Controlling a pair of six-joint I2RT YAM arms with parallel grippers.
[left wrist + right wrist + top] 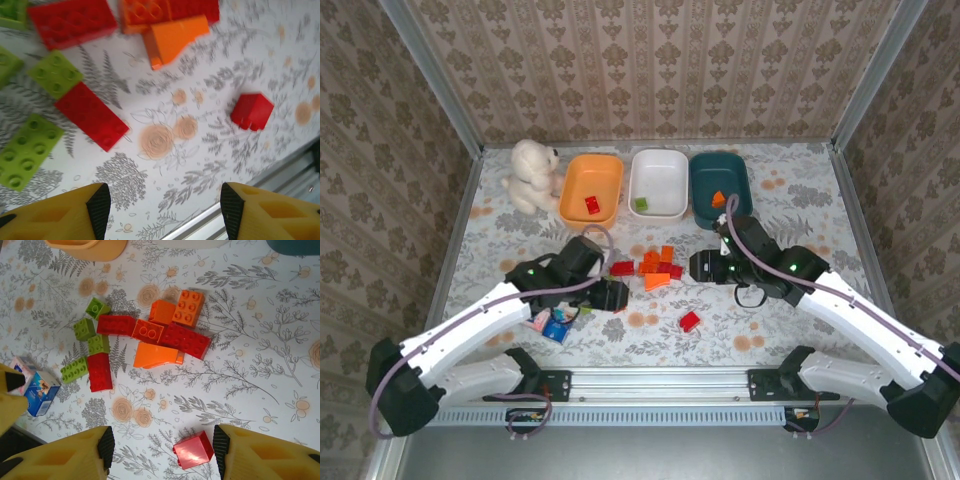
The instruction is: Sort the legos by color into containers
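The small plastic lego bricks (655,265), red, lime green and orange, lie mostly in a loose cluster at the middle of the table (790,200), on its flowered cloth. A lone red brick (689,321) sits apart from the cluster, on the side nearer my arm bases. Three more bricks lie in the trays along the far edge. There is a red one in the orange rounded plastic tray (595,175), a green one in the white tray (658,172) beside it, and an orange one in the dark teal tray (715,170).

My right claw (162,445) is spread wide. In its wrist view the lone red brick lies on the cloth between the two yellow fingers, closer to the one on the right of the picture. Nothing touches it.

My left claw (162,210) is spread as well, with only bare cloth between its fingers. Red and lime bricks lie just beyond it.

From above, I see the left claw at the cluster's left edge and the right claw at its right edge. Pink and blue flat packets (552,325) lie by the left arm. A white plush toy (533,175) sits just left of the orange tray.
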